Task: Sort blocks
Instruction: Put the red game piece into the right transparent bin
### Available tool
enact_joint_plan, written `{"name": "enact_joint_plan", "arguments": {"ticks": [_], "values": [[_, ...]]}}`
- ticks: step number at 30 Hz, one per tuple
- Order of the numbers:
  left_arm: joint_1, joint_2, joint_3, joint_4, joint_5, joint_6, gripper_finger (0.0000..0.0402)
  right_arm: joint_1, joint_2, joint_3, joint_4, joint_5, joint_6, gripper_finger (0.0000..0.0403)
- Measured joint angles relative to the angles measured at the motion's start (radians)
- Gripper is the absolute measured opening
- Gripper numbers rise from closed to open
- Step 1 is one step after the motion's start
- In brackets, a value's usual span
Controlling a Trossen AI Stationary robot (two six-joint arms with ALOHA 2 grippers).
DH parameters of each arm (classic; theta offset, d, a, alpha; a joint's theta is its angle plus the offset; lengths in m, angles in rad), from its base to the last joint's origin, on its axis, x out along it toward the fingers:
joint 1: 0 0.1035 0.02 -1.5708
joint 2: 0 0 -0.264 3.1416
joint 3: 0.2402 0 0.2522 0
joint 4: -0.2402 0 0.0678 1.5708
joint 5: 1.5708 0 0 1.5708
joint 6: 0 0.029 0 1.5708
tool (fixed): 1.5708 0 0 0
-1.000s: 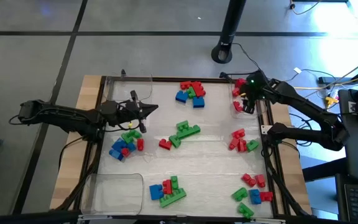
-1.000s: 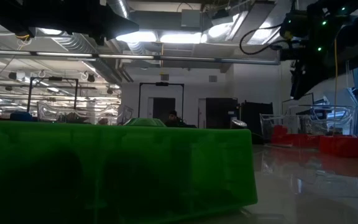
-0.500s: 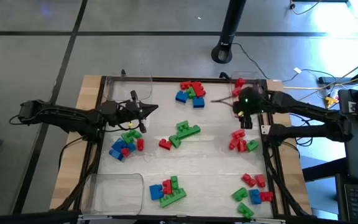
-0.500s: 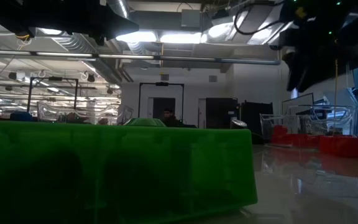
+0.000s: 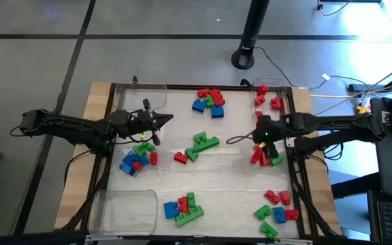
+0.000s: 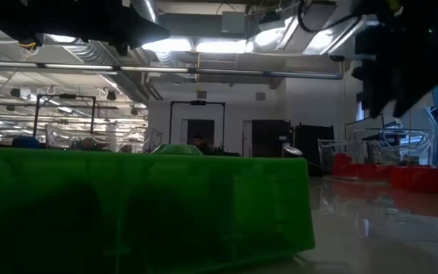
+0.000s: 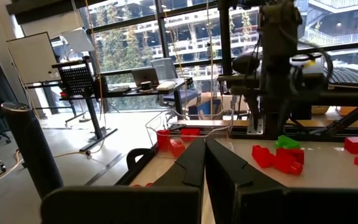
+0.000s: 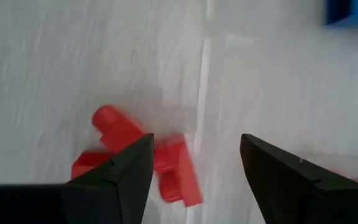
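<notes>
Now right gripper (image 8: 194,165), fingers apart, hovers over red blocks (image 8: 142,158) lying diagonally; left gripper (image 7: 205,163) closed.

Grey tiled floor (image 5: 39,41), tall windows (image 7: 185,37), whiteboard (image 7: 35,57) — bright ceiling lights (image 6: 177,46) over an open lab.

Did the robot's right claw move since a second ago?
Yes. In the high view the right gripper, open, has swung from the tray of red blocks at the table's far right corner toward the red and green block pile.
</notes>
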Motion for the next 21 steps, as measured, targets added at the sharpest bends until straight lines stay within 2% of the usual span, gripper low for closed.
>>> {"name": "enact_joint_plan", "arguments": {"ticks": [10, 21], "values": [[0.000, 0.000, 0.000, 0.001, 0.000, 0.000, 0.0004, 0.015, 0.016, -0.156, 0.009, 0.045, 0.019, 0.0238], [0.000, 0.000, 0.000, 0.003, 0.000, 0.003, 0.0004, 0.014, 0.043, -0.159, 0.027, 0.095, 0.058, 0.0238]]}}
